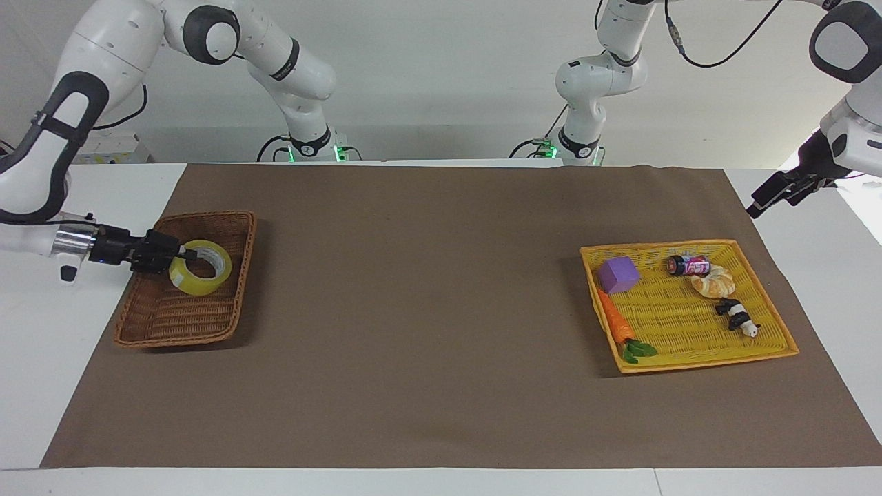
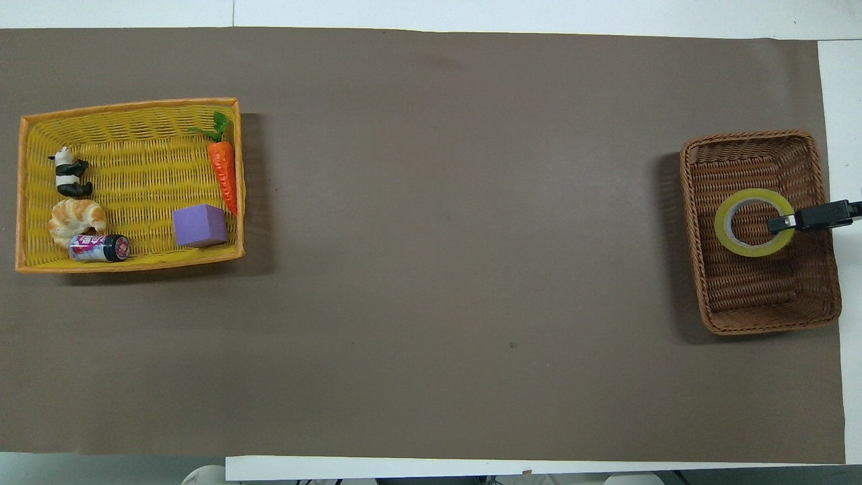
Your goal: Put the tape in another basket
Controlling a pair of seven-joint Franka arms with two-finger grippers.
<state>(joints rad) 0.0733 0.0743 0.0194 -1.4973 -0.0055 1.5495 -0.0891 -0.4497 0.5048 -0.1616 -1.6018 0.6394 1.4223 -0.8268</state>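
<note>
Seen from the facing camera, starting at the right arm's end of the table: right gripper reaching in level over the wall of the basket, clamped on the tape, one finger inside the ring and the other outside it, the roll's wall pinched between them. Tape low inside the basket, within its woven sides, near the middle, tilted with its open core facing up and toward the camera; cannot tell whether resting on the basket floor or just above it. Next, a wide bare stretch of brown mat across the middle of the table. Then, toward the left arm's end, a flat yellow tray holding a purple block, a toy carrot along the tray's inner side just beside the block, a small can lying on its side, a croissant touching the can, and a little panda figure farther from the robots than the croissant. Last, left gripper raised and waiting over the edge of the mat at that end, well apart from the tray, out of the overhead view, open.
</note>
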